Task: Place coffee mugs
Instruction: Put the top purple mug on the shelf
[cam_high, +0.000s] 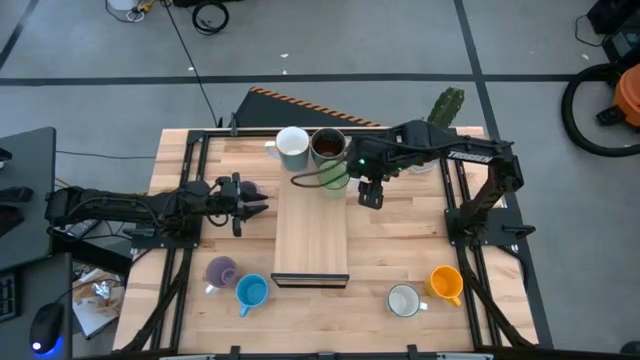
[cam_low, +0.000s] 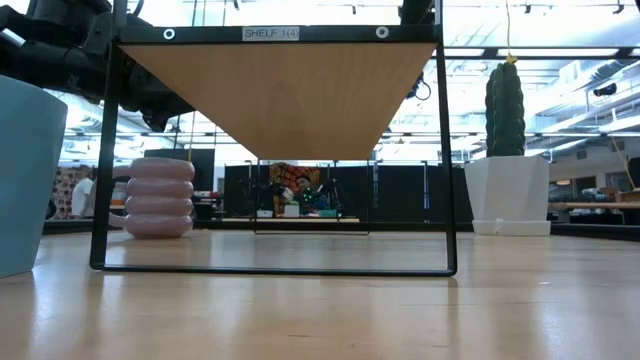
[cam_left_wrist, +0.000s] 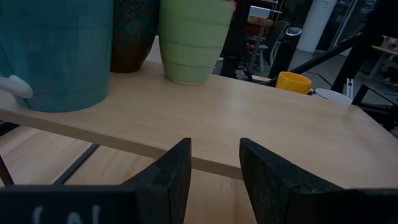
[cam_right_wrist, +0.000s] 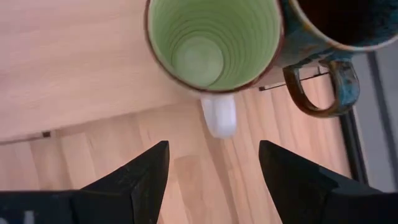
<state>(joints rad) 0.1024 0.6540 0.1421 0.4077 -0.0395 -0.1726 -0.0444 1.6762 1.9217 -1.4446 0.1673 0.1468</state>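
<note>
A wooden shelf (cam_high: 311, 240) on a black frame stands mid-table. At its far end stand a blue-grey mug (cam_high: 292, 148), a dark brown mug (cam_high: 328, 145) and a light green mug (cam_high: 335, 178). My right gripper (cam_high: 371, 192) hangs open just right of the green mug, pointing down, and the mug's white handle (cam_right_wrist: 219, 118) lies just beyond its fingertips. My left gripper (cam_left_wrist: 214, 146) is open and level at the shelf's left edge, with nothing between its fingers. A ribbed lilac mug (cam_low: 158, 197) stands on the table beside it.
On the table's near part stand a lilac mug (cam_high: 220, 271), a blue mug (cam_high: 251, 291), a white mug (cam_high: 404, 300) and an orange mug (cam_high: 446, 284). A cactus in a white pot (cam_low: 508, 190) stands at the far right corner.
</note>
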